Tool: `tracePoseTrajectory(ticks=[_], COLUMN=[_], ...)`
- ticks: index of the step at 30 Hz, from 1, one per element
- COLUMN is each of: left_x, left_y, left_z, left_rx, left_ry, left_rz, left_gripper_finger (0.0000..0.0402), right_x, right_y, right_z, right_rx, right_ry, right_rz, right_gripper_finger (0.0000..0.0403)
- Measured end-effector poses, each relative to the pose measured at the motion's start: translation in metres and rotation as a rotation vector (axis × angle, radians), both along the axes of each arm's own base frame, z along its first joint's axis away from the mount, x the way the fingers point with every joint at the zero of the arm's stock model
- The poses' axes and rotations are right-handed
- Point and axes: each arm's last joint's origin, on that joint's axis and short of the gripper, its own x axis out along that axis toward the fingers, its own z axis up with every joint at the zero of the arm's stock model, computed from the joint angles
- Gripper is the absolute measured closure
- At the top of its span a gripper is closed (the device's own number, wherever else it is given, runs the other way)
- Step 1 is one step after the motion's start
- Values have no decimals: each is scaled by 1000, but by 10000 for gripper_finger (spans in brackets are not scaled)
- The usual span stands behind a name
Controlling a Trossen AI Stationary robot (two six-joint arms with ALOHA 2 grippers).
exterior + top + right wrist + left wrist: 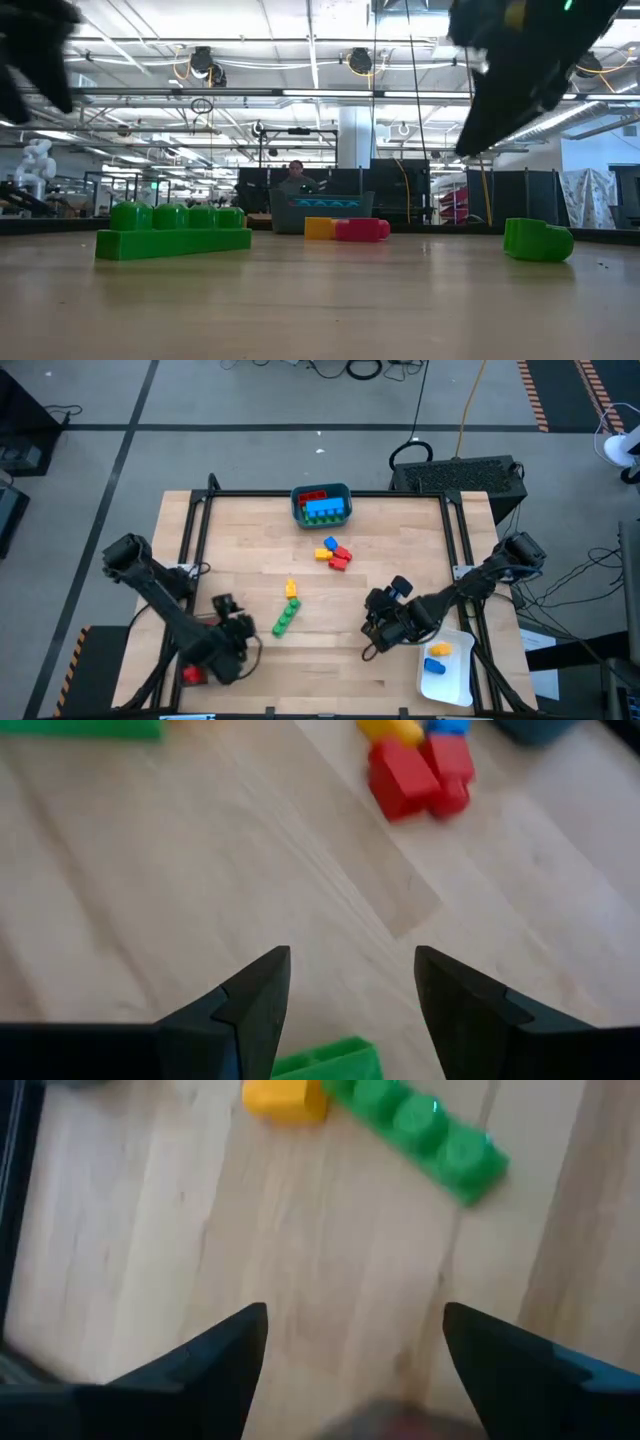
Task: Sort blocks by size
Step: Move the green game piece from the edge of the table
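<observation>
Wooden table (330,660), right pincer (350,1010) half open and empty above small green block (330,1062), left pincer (350,1370) open, empty

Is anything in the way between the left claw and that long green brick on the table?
Nothing visible. The left gripper, jaws open, faces the long green studded plastic brick across bare wooden table; a small yellow brick lies beside its end, off the direct path.
</observation>
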Motion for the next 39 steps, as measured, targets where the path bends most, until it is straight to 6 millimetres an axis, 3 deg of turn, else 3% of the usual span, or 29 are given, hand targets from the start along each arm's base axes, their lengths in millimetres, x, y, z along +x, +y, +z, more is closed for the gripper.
tracePoseTrajectory(ticks=[8, 16, 21, 30, 34, 39], left_x=[57, 104, 129, 155, 159, 161], left_y=[45, 87, 113, 172, 196, 206], left_z=[0, 7, 13, 12, 2, -10], left_rx=[-33, -17, -60, -24, -56, -90], left_ry=[-62, -191, -288, -343, -315, -275], left_rz=[-18, -148, -261, -377, -379, -375], left_gripper_finger=[97, 102, 102, 103, 103, 103], right_x=[4, 15, 16, 16, 20, 23], right_y=[-19, -40, -41, -47, -56, -66], right_z=[-23, -23, -23, -23, -22, -23], right_rx=[12, 3, -11, -35, -58, -26], right_ry=[35, 75, 88, 120, 129, 171], right_rz=[48, 93, 113, 132, 147, 192], right_gripper_finger=[202, 202, 202, 202, 202, 202])
